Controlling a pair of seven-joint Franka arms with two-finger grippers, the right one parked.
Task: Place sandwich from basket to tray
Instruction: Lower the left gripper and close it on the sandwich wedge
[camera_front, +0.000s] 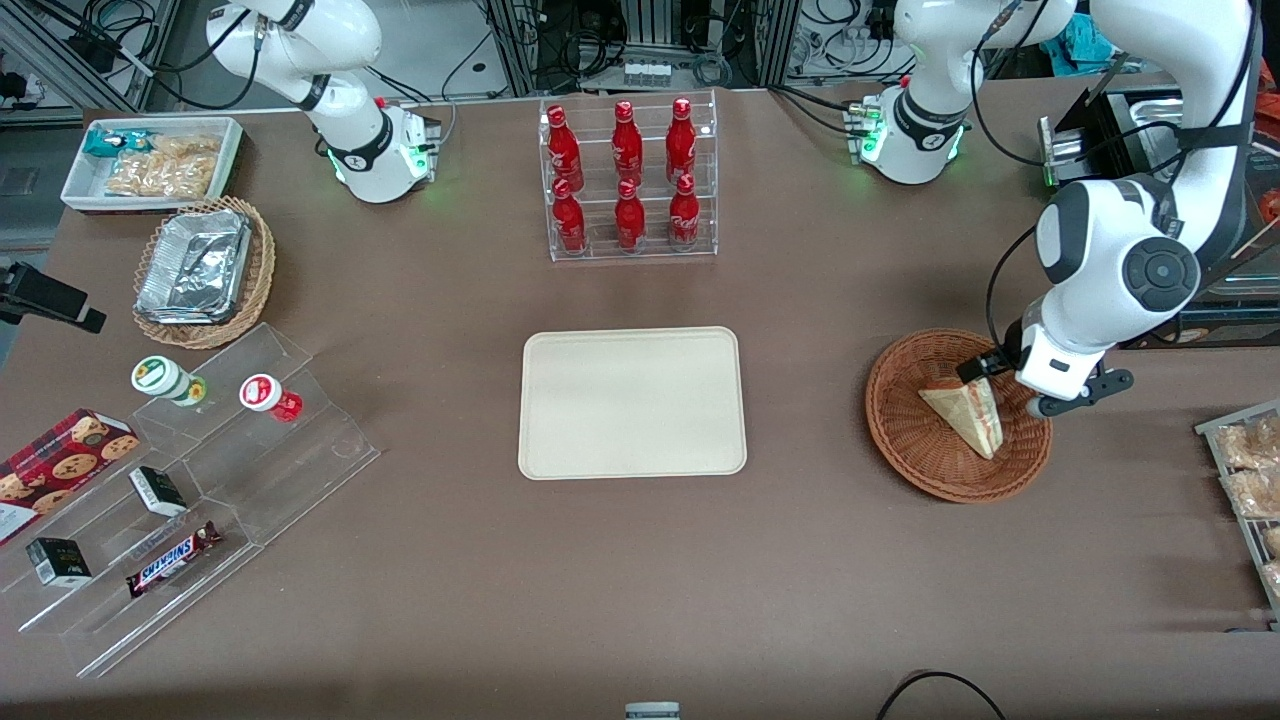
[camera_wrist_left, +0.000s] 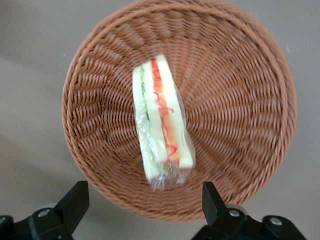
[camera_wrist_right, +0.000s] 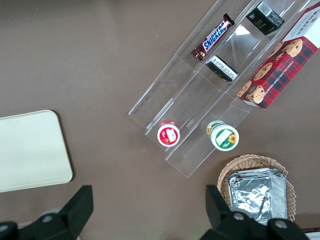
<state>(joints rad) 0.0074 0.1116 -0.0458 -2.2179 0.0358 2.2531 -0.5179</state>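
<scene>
- Starting at the parked arm's end of the table in the front view, a tan wicker basket (camera_front: 264, 246) holds foil containers, and a clear stepped stand (camera_front: 200, 490) carries a Snickers bar (camera_front: 172, 560).
- Centrally, the tray (camera_front: 632, 402) lies flat with nothing on it; at its 12 o'clock stands a clear rack of red bottles (camera_front: 627, 178).
- Toward the working arm's end, at the tray's 3 o'clock, sits the basket (camera_front: 915, 455).
- Inside it lies the sandwich (camera_wrist_left: 161, 125), wrapped in clear film, filling edge up.
- Above the basket hangs the gripper (camera_wrist_left: 142, 200), fingers (camera_wrist_left: 75, 197) spread wide apart, touching nothing.
</scene>
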